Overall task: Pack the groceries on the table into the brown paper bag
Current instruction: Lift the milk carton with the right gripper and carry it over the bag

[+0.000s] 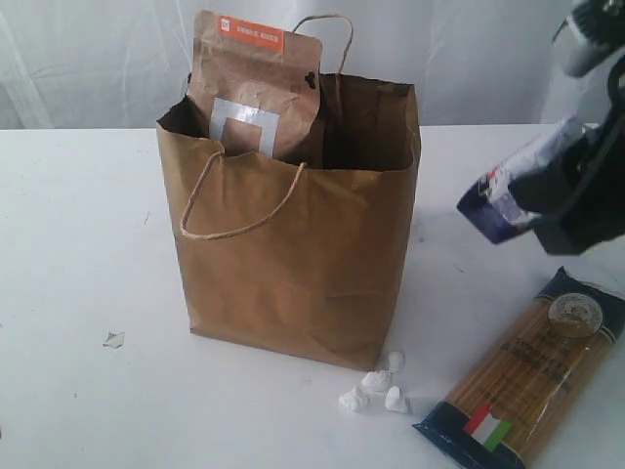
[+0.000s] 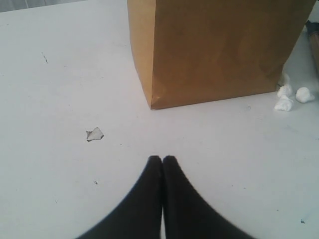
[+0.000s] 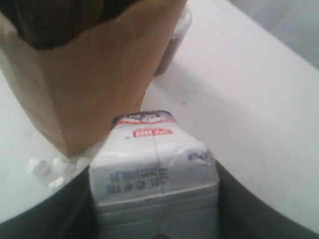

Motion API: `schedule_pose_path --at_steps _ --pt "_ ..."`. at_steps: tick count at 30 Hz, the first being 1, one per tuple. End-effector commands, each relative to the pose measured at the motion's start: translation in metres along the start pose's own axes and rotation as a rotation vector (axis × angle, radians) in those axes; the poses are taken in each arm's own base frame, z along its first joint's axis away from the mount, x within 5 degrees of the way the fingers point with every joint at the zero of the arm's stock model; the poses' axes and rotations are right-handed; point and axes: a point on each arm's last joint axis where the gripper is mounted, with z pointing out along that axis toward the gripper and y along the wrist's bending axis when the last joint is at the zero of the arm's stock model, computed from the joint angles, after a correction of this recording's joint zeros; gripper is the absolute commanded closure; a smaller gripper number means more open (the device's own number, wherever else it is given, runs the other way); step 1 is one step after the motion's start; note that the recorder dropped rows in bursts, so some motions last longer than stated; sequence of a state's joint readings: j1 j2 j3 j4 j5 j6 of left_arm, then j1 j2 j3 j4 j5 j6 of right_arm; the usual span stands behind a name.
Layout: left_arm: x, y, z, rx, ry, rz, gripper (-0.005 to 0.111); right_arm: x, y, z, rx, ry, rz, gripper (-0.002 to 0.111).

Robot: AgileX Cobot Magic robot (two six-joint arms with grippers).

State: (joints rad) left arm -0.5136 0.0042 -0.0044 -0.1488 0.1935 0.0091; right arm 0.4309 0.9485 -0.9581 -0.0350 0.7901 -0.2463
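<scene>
Carton (image 3: pixel 154 172) between right jaws

Matte black left gripper (image 2: pixel 162 162), smooth tapered jaws, bulky black right gripper (image 1: pixel 547 192), grey arm link (image 1: pixel 594 34)

Matt kraft-paper bag (image 1: pixel 293 264), crinkled
</scene>
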Motion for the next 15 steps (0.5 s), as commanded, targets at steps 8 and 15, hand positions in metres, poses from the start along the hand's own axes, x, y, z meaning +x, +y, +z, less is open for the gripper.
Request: schedule_pose_path --at_steps 8,15 --pt "0.001 0.0 0.0 -0.001 0.0 -0.015 0.107 -0.057 -0.014 -0.029 0.047 -0.25 -0.019 0.108" --pt "0.001 0.0 0.0 -0.001 0.0 -0.015 0.107 -0.092 -0.01 -0.021 -0.042 -0.292 -0.11 0.108"
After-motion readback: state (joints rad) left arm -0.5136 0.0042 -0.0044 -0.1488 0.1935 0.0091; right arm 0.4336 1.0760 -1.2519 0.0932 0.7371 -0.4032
